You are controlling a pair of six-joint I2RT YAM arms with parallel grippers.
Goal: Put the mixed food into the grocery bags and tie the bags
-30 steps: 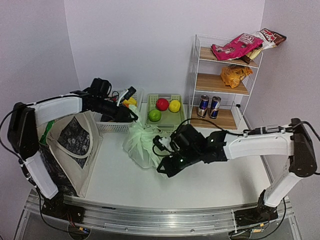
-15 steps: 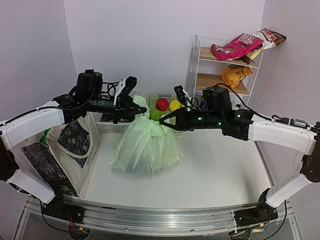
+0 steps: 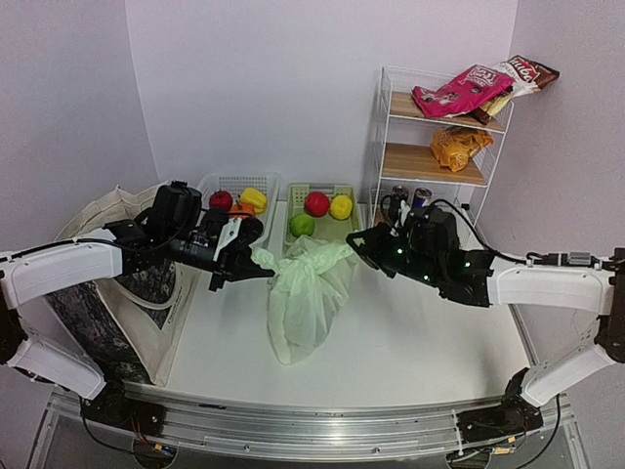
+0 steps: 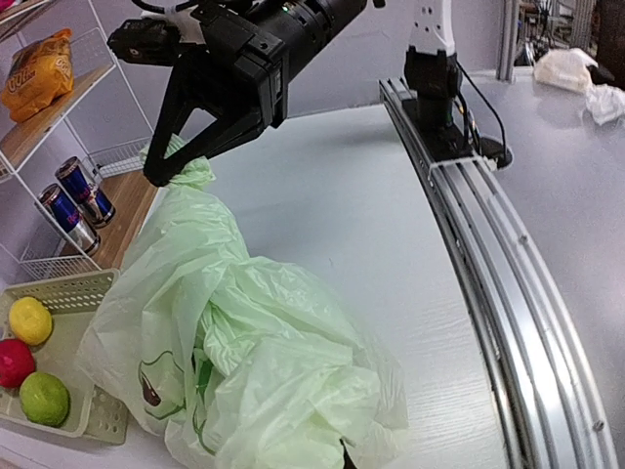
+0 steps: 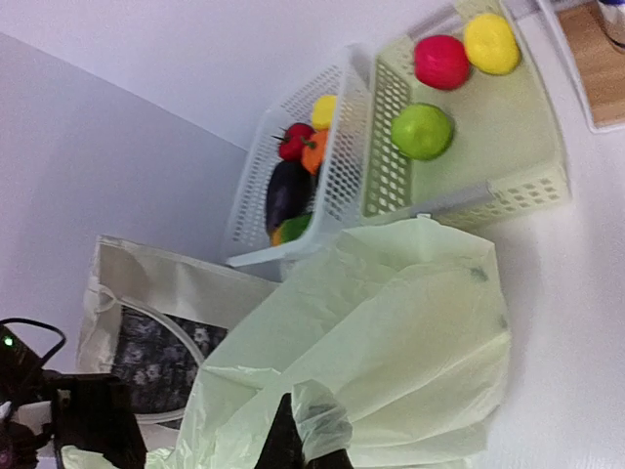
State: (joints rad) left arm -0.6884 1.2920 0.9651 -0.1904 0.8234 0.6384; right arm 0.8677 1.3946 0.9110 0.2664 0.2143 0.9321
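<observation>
Tying step: my left gripper [image 3: 251,264] and right gripper [image 3: 356,242] each pinch 1 handle of the plastic bag [image 3: 308,293], held up between them. Next, I judge, pull the handles tight.

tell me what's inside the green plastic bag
Contents are hidden: the plastic bag is crumpled film, pinched at its top by the left pincer and right pincer. Only its avocado print shows.
</observation>
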